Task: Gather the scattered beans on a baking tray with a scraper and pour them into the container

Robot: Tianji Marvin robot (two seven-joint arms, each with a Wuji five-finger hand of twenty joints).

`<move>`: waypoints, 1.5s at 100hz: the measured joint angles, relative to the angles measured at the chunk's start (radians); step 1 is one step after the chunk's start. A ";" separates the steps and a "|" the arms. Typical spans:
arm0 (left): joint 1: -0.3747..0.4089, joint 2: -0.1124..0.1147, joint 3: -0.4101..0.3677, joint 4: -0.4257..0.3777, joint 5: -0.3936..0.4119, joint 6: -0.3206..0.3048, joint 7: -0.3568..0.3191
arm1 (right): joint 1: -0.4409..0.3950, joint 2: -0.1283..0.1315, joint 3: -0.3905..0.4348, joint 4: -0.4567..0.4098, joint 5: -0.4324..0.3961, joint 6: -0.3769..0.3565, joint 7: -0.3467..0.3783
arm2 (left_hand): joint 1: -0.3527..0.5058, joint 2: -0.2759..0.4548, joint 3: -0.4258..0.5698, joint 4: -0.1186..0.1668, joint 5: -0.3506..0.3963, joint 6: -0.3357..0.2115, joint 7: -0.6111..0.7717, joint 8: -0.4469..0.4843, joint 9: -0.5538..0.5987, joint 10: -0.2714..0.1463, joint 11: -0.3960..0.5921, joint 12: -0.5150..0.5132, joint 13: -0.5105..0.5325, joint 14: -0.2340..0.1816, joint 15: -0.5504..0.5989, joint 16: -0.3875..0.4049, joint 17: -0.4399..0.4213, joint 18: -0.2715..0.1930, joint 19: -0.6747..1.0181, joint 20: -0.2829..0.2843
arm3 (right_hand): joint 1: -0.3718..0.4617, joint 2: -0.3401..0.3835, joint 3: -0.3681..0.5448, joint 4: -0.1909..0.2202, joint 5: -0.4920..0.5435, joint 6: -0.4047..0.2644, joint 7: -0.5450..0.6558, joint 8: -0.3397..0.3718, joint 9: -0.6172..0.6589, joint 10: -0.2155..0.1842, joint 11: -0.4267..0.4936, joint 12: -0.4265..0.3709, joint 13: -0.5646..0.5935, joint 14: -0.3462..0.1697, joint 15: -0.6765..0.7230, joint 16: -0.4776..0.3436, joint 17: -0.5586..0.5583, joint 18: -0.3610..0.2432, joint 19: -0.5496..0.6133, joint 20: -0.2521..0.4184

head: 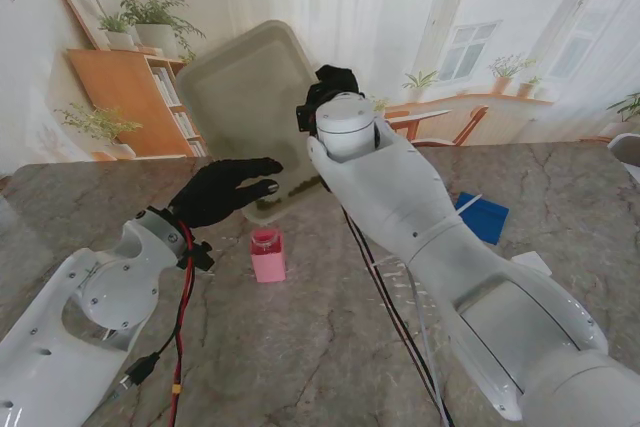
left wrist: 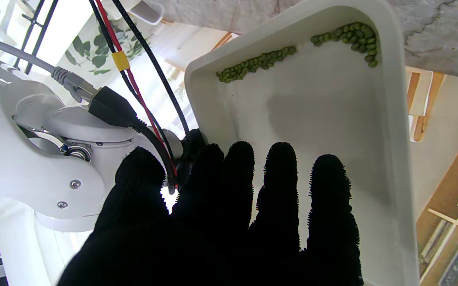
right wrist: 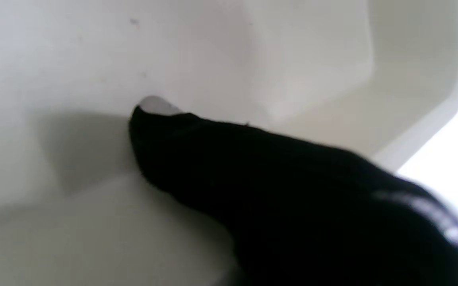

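Here the right hand (head: 335, 87) grips the tray (head: 240, 77), tipping it steeply so the beans (left wrist: 344, 35) slide toward the pink container (head: 267, 254); the left hand (head: 222, 190) hovers empty, fingers spread.

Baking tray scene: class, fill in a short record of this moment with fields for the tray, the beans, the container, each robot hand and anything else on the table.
tray: white baking tray lifted and tipped steeply, its lowest edge toward the table
beans: green beans collected along the tray's lowest edge and corner
container: pink container upright on the table, nearer to me than the tray's low edge
left robot hand: left robot hand open, fingers spread by the tray
right robot hand: right robot hand gripping the tray's side
other: blue object on the table at right
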 measured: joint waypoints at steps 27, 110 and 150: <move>-0.032 -0.001 0.029 0.002 -0.013 0.046 -0.014 | -0.008 0.000 -0.023 -0.005 -0.020 -0.040 -0.003 | 0.016 0.000 0.001 0.000 0.001 0.000 0.000 -0.001 0.000 0.009 0.000 -0.008 -0.004 0.001 -0.016 -0.021 -0.002 -0.003 -0.044 -0.035 | 0.000 0.000 0.000 0.000 0.000 0.000 0.000 0.000 0.000 0.000 0.001 0.000 -0.001 0.000 0.003 0.000 0.000 0.000 0.000 0.000; -0.032 -0.006 0.061 0.002 0.056 0.066 0.038 | -0.050 0.017 -0.046 -0.085 -0.086 -0.075 -0.015 | 0.059 0.000 0.009 0.000 0.007 0.000 0.000 -0.011 0.000 0.010 -0.002 -0.022 -0.005 0.001 -0.017 -0.042 -0.013 -0.006 -0.058 -0.057 | 0.000 0.000 0.000 0.000 0.000 0.000 0.000 0.000 0.000 -0.002 0.009 0.000 -0.002 0.000 0.006 0.000 0.000 0.000 0.000 0.000; -0.027 -0.010 0.066 0.003 0.048 0.066 0.050 | -0.064 0.037 -0.047 -0.111 -0.108 -0.079 0.018 | 0.059 0.000 0.009 0.000 0.007 0.000 0.000 -0.011 0.000 0.010 -0.002 -0.022 -0.005 0.001 -0.017 -0.042 -0.013 -0.006 -0.058 -0.057 | 0.000 -0.001 0.000 0.000 0.000 0.000 0.000 0.000 0.000 -0.005 0.010 0.000 -0.002 0.000 0.007 0.000 0.000 0.000 0.000 0.000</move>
